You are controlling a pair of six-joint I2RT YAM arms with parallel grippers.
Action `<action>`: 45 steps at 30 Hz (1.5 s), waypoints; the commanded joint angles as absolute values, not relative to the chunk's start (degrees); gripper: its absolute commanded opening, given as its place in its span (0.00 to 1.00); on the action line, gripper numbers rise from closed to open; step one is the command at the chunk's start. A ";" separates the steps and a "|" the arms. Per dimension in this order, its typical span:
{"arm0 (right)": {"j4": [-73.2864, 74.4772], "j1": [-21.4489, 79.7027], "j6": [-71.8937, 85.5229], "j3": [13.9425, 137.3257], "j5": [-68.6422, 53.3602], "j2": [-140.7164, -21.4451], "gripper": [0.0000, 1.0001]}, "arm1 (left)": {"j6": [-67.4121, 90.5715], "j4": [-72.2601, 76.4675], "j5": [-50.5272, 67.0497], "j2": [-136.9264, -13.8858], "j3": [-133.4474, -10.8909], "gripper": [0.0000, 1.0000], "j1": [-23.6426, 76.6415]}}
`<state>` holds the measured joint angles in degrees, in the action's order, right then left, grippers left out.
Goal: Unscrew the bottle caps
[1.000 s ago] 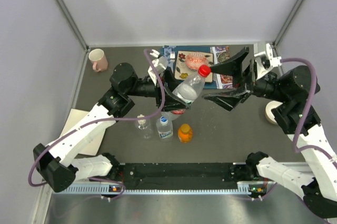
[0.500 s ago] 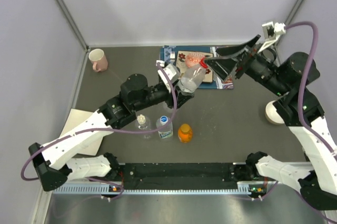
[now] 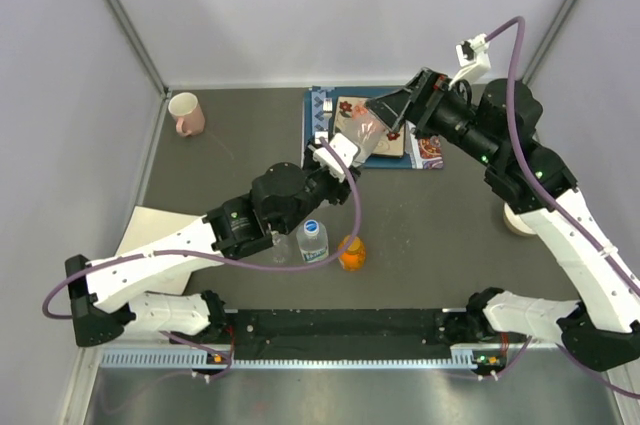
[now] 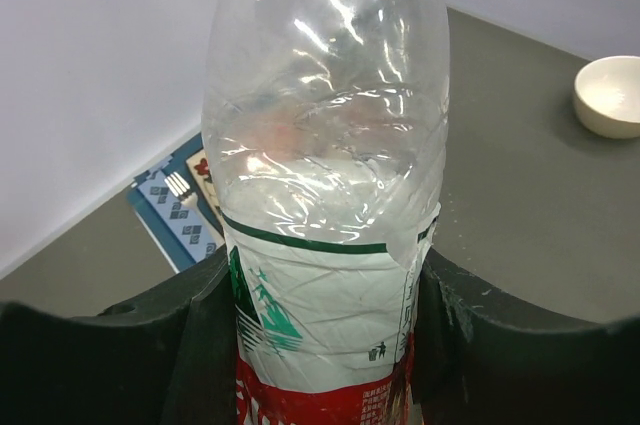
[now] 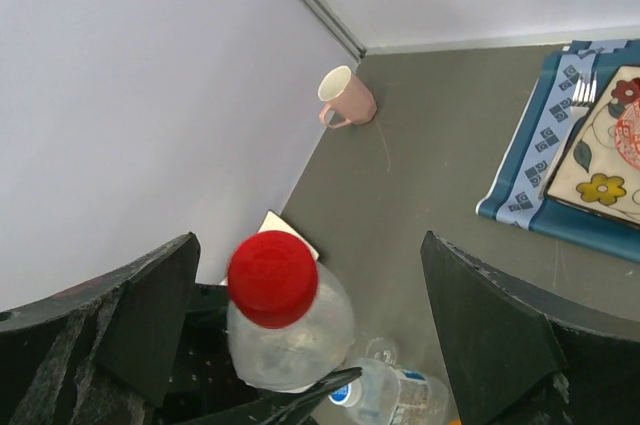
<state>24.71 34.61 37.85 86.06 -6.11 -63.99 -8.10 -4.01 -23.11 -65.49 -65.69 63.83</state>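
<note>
While the left gripper [image 3: 338, 158] pinches the bottle [image 3: 360, 140], the right gripper [image 3: 390, 113] straddles its cap [image 5: 272, 278], jaws spread
Top view: the bottle is lifted over the mat [image 3: 322, 105], its long axis slanting up toward the far right, neck end inside the right gripper, the arm nearer the cap; a blue-capped bottle [image 3: 313, 242] and an orange bottle [image 3: 350, 253] stand near centre, caps on. Left wrist view: jaws pressed on the label at both sides of the bottle, which I judge empty, as no liquid line shows; the bowl [image 4: 610, 95] at far right shows nothing in it. Right wrist view: the red cap faces the camera between the wide fingers [image 5: 150, 315], closer to the left one and untouched, so closing calls for centring it first; the mug [image 5: 345, 97] sits at top centre, contents unclear
</note>
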 commanded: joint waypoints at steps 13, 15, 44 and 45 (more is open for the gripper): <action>21.62 37.00 38.67 87.10 -3.60 -65.22 0.65 | -10.90 -0.44 -30.41 -66.97 -67.06 0.40 65.56; 21.36 36.91 38.67 86.75 -3.60 -65.04 0.61 | -10.90 -0.53 -30.32 -67.06 -66.97 0.40 65.48; 28.56 36.91 17.06 89.38 -22.58 -61.53 0.00 | -0.27 -6.07 11.22 -59.42 -69.79 0.38 57.15; 28.48 36.83 16.62 89.30 -23.54 -61.35 0.00 | 1.48 -5.89 14.64 -59.07 -69.79 0.38 56.00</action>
<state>25.82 36.58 25.43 88.18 -15.53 -62.28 -4.45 -9.19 -5.28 -62.11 -66.65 59.70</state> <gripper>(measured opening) 0.311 0.570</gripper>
